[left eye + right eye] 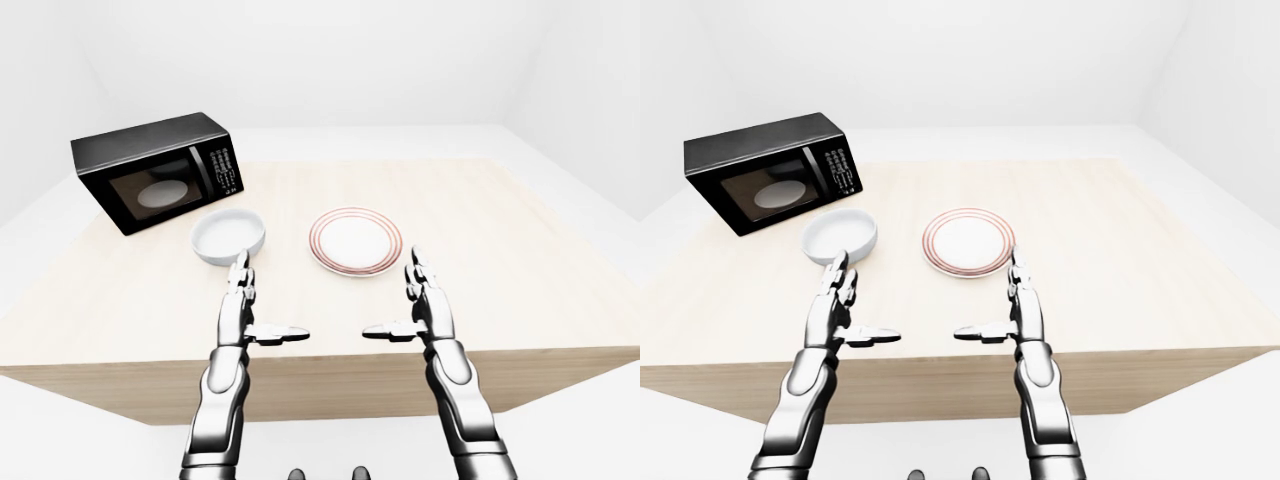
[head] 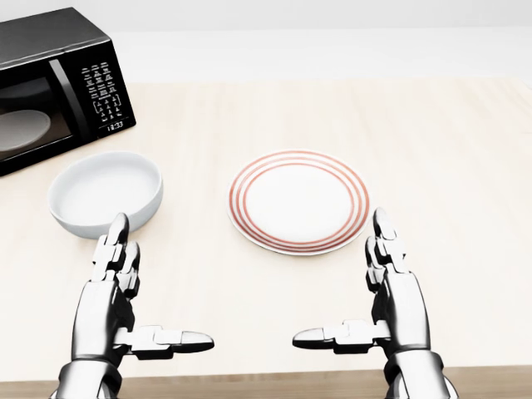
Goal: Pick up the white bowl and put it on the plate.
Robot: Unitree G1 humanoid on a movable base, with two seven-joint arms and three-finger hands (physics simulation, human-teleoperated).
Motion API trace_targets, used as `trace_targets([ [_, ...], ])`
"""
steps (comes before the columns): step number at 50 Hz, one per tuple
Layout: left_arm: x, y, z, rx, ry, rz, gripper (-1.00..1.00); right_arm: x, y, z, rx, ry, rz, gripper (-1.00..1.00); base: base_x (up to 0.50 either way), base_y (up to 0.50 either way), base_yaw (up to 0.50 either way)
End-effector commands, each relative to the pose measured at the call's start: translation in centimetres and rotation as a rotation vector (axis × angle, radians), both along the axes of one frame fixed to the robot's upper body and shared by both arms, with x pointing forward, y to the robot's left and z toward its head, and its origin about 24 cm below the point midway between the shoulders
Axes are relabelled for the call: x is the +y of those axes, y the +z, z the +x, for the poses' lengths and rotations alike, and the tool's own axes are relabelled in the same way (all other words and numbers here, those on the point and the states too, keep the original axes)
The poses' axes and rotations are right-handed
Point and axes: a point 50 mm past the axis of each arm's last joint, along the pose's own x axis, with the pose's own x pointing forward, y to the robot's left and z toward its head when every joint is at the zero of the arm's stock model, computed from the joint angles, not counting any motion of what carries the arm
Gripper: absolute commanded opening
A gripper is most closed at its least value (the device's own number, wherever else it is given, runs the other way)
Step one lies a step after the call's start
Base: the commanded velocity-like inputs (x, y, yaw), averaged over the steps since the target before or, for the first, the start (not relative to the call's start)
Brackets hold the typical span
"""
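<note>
Bowl (image 2: 105, 194) sat empty on the counter (image 2: 432, 150), left of the red-ringed plate (image 2: 299, 200) and below the microwave (image 2: 51, 87) in head view. Your left hand (image 2: 125, 307) and right hand (image 2: 382, 303) hovered spread, holding nothing.

Standing on a white floor (image 1: 60, 440) between plain white walls (image 1: 330, 60): pale wooden table (image 1: 520, 250), evenly lit, black microwave (image 1: 160, 170) sitting top left.

Both hands — left hand (image 2: 116, 299), right hand (image 2: 391, 299) — empty, fingers (image 2: 116, 237) outstretched
</note>
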Motion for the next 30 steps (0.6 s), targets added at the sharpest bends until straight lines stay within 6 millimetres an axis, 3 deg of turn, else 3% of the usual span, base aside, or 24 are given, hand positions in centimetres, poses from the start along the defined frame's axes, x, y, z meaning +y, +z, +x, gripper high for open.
trace_targets([
  [1,0.66,0.12,-0.07,-0.001,-0.001,0.002,1.00,-0.72,-0.35,-0.01,0.016,0.000,-0.012,1.00,0.00,0.00,0.00],
  [16,0.64,-0.09,0.00,-0.005,-0.003,0.013,1.00,-0.32,-0.58,-0.16,0.010,0.017,-0.066,1.00,0.00,0.00,0.00],
  [30,0.61,-0.15,-0.02,-0.001,-0.002,0.018,1.00,-0.39,-0.44,-0.14,0.008,0.021,-0.063,1.00,0.00,0.43,0.00],
])
